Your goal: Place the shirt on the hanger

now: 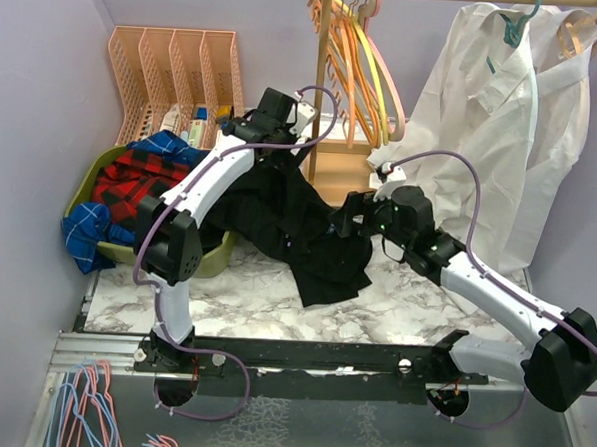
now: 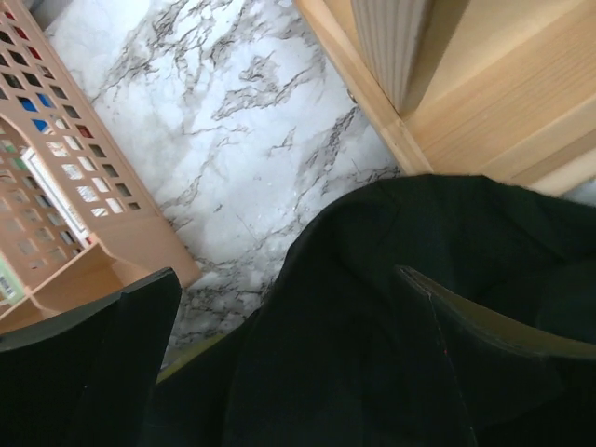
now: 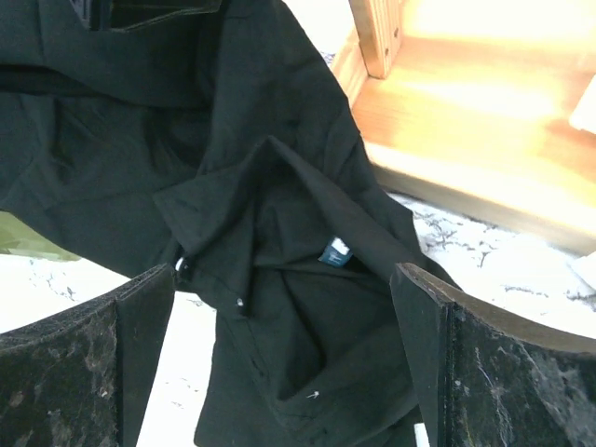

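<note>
Left gripper [image 2: 279, 293] and right gripper [image 3: 284, 279]: the jaws of both stand wide apart and clamp nothing. In each wrist view the shirt [image 3: 261, 177] lies below the spread fingers; the views do not show whether the fingers touch it.

The left gripper [image 1: 245, 131] sits at the upper centre-left of the overhead view, over the shirt's upper edge, near the wooden rack base [image 2: 484, 102]. The right gripper [image 1: 347, 218] sits at the centre, over the shirt's right side.

The shirt [image 1: 298, 224] lies crumpled on the marble table [image 1: 415, 300]; its left part overlaps the rim of the green tub [image 1: 85, 187].

The green tub, at the left, holds a red-and-black plaid garment [image 1: 136, 180] and blue cloth [image 1: 168, 142]; a blue checked cloth [image 1: 83, 234] hangs over its rim. The peach slotted organiser [image 1: 177, 62], at the upper left, holds bottles [image 1: 188, 126].

A pink hanger [image 1: 394, 88] hangs at the right of a bunch of orange and yellow hangers [image 1: 359, 71] at the top centre. White shirts [image 1: 485, 103] hang at the upper right.

The left arm rises from its base and bends toward the upper centre. The right arm reaches low from the lower right to the centre.
</note>
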You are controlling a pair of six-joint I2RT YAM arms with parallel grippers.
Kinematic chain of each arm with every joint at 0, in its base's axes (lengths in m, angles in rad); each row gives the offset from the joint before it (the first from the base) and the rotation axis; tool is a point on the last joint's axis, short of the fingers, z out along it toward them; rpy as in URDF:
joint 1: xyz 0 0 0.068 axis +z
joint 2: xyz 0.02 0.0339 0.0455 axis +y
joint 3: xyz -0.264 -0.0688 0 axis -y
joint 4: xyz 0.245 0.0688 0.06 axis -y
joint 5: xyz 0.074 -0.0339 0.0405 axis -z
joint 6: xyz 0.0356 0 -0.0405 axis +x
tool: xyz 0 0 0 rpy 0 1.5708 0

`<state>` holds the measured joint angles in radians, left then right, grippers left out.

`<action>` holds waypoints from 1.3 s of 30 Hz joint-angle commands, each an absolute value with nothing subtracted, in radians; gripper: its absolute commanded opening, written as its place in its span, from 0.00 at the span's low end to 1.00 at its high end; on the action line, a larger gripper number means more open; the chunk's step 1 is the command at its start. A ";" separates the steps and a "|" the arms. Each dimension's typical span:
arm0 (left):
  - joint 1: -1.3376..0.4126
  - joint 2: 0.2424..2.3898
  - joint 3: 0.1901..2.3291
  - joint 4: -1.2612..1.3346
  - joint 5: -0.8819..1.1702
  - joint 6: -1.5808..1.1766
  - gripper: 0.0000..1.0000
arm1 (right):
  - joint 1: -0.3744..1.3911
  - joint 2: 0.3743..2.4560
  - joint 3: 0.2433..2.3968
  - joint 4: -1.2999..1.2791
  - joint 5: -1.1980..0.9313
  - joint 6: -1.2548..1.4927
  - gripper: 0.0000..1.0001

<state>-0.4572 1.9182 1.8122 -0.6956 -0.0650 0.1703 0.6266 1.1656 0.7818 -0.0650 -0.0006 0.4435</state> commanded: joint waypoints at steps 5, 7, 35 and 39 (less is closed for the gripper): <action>-0.441 1.690 1.783 -0.828 -0.060 0.267 0.99 | 0.626 1.188 0.808 0.000 0.017 0.268 1.00; -0.441 1.614 1.763 -0.864 0.051 0.304 0.99 | 0.626 1.164 0.800 0.000 0.053 0.267 0.99; -0.722 1.617 1.393 -0.686 0.060 0.188 0.65 | 0.614 1.213 1.688 -0.448 0.455 0.126 0.63; -0.728 1.664 1.393 -0.678 0.038 0.181 0.57 | 0.575 1.341 1.828 -0.485 0.383 0.145 0.63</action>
<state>-0.7223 1.6249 1.3983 -0.7231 0.1024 0.2050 0.6094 1.2373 1.7012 -0.4149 0.4171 0.1719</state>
